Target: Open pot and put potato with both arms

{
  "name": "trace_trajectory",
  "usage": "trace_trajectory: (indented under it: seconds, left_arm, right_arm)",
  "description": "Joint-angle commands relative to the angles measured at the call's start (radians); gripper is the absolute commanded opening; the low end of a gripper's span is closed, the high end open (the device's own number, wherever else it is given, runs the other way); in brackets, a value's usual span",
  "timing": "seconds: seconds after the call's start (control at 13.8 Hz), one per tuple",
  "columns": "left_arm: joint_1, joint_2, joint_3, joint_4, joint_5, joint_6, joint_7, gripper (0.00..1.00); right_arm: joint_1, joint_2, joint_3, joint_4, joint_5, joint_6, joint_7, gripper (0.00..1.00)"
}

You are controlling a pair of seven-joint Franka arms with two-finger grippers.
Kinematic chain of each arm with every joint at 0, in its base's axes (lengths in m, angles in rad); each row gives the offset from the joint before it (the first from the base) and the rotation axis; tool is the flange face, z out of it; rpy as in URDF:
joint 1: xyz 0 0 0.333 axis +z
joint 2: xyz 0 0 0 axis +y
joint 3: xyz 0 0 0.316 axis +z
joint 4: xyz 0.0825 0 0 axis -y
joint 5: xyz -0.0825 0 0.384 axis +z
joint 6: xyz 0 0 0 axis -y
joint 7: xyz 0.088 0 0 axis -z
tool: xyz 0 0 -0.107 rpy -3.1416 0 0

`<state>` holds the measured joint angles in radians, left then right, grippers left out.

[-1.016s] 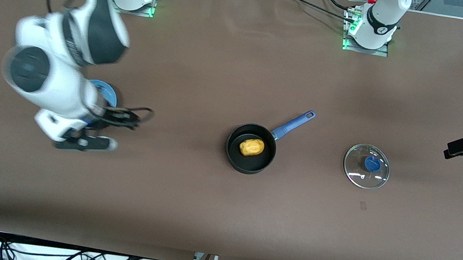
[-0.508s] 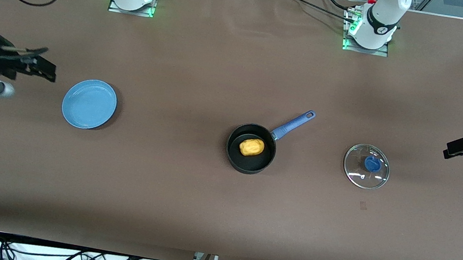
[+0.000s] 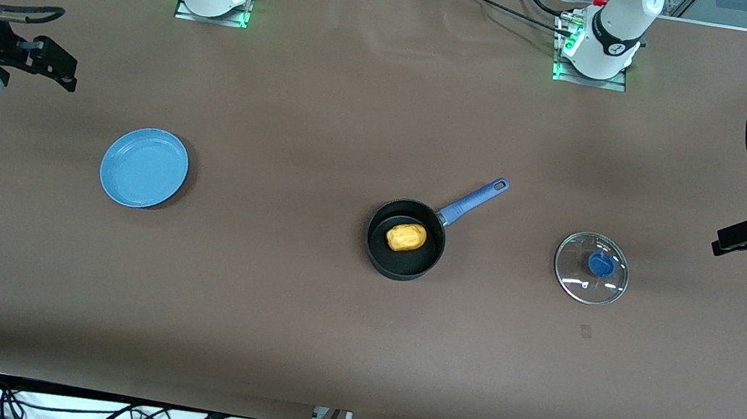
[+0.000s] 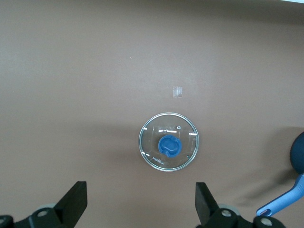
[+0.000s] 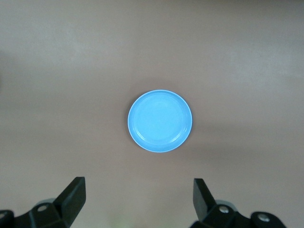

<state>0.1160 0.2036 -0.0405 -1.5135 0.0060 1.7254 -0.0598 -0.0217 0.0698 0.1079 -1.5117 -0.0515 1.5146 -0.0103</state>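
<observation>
The black pot (image 3: 404, 249) with its blue handle (image 3: 473, 199) stands uncovered mid-table. The yellow-orange potato (image 3: 406, 237) lies inside it. The glass lid (image 3: 591, 268) with a blue knob lies flat on the table toward the left arm's end; it also shows in the left wrist view (image 4: 168, 141). My left gripper (image 3: 742, 239) is open and empty, raised over the table's edge at its own end (image 4: 140, 199). My right gripper (image 3: 46, 65) is open and empty, raised over the table's edge at the right arm's end (image 5: 137, 197).
A flat light-blue plate (image 3: 144, 167) lies on the brown table toward the right arm's end and shows in the right wrist view (image 5: 160, 120). Black cables hang by both table ends. A small tape mark (image 3: 586, 331) lies nearer the camera than the lid.
My right arm has swung away from above the plate out to the table's end and risen, uncovering the plate. The left arm, pot, potato and lid have barely moved.
</observation>
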Motion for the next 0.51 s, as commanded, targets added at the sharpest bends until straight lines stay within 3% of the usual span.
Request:
trace_trajectory:
  seconds: [0.0,0.44]
  left_arm:
    - [-0.007,-0.004,0.004,-0.004,-0.026,0.003,-0.006,1.00]
    - [-0.007,-0.003,0.001,-0.002,-0.026,0.014,-0.008,1.00]
  right_arm:
    - [-0.003,-0.041,0.000,-0.067,0.001,0.015,-0.004,1.00]
    - [-0.003,-0.025,-0.056,-0.065,0.021,0.006,0.004,1.00]
